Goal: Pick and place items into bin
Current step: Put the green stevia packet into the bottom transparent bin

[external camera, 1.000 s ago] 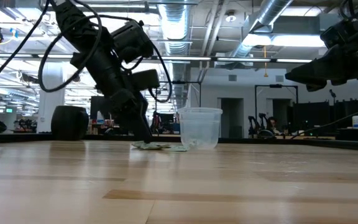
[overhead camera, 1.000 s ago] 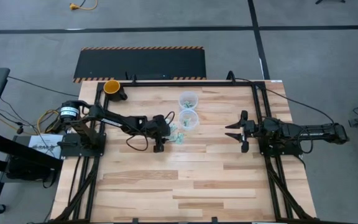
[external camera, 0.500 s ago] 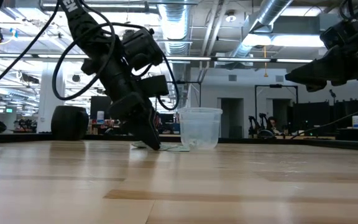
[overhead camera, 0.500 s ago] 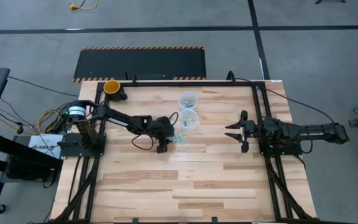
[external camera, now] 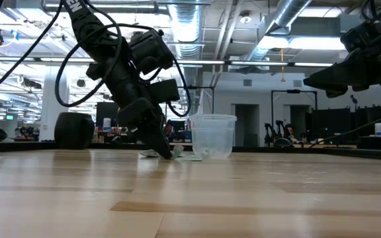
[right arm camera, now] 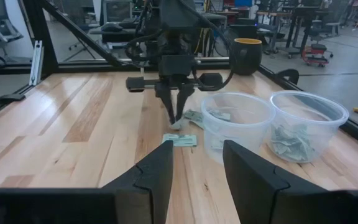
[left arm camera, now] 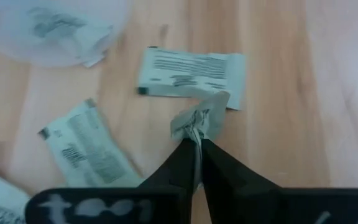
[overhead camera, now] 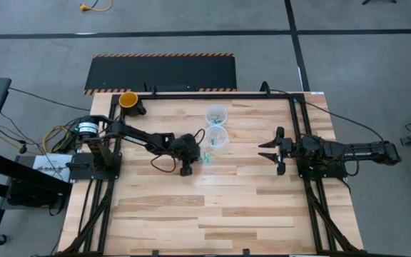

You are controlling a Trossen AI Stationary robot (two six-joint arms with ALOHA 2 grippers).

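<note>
Several small green-and-white packets (overhead camera: pixel 207 157) lie flat on the wooden table beside two clear cups (overhead camera: pixel 217 137) (overhead camera: pixel 217 114); both cups hold packets. I see no bin apart from these cups. My left gripper (overhead camera: pixel 197 153) is down at the packets, just left of the nearer cup, and is shut on one crumpled packet (left arm camera: pixel 201 118). Another packet (left arm camera: pixel 188 73) lies flat just beyond it, and one more (left arm camera: pixel 89 149) lies to the side. My right gripper (overhead camera: pixel 264 151) waits open above the table's right half, pointing at the cups. My left gripper pinches one end of a packet (left arm camera: pixel 196 127) between its two fingertips (left arm camera: pixel 182 155). The fingers slant down from the table's left side. The packet is buckled and stands up past the fingertips at table height (external camera: pixel 176 151). Whether it is clear of the wood I cannot tell.
A black cup with an orange inside (overhead camera: pixel 128 100) stands at the table's far left corner. A black frame rail (overhead camera: pixel 212 94) runs along the far edge. Bare wood (overhead camera: pixel 212 207) fills the near half of the table.
My left gripper has gone down and a little toward the table's right edge, to the packets beside the nearer cup, and has taken hold of one. That packet's end now stands up from the table at the fingertips.
</note>
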